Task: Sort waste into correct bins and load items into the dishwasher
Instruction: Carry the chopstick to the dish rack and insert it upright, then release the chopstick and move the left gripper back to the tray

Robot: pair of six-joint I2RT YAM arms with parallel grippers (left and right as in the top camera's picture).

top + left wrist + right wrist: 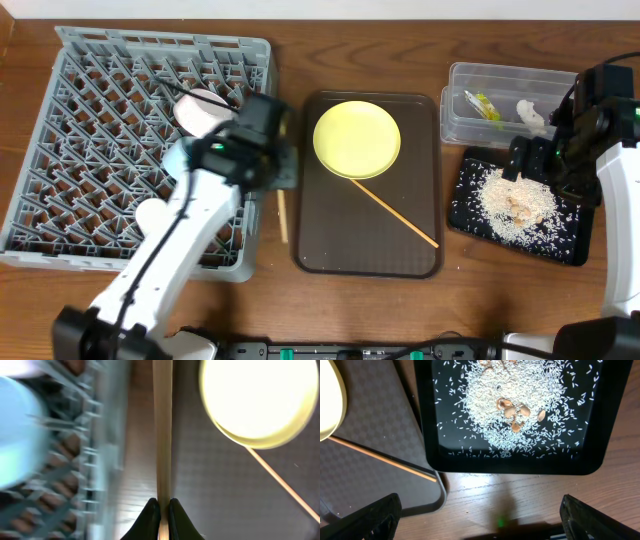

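**Now: left gripper pinching one chopstick beside the rack**

Left gripper (pixel 164 506): fingers pressed together on the near end of a chopstick (pixel 162 430). The stick runs straight out from the tips, over the strip of table (pixel 275 265) between the dish rack (pixel 60 150) and the brown tray (pixel 330 240). Cannot tell whether it is lifted or lying on the wood.

Right gripper (pixel 479 517): fingers spread wide with nothing between them, hovering at the near edge of the black tray (pixel 590 462), which holds the rice (pixel 485 400).

Second chopstick (pixel 395 212) lies diagonally on the brown tray, one end at the rim of the plate (pixel 357 139). Wrapper (pixel 483 105) and paper scrap (pixel 531 116) sit in the clear tub (pixel 450 120). A bowl (pixel 203 112) sits in the rack, close to the left arm.

Risks, as judged:
- The grip is at the very end of a thin, smooth stick. The long free length may swing or slide out during the carry.
- The free tip could catch a rack peg or the rack wall and twist the stick in the pinch.
- The rack floor is open lattice, so a stick released end-down may drop through.
- The arm passes near the bowl and could knock it.
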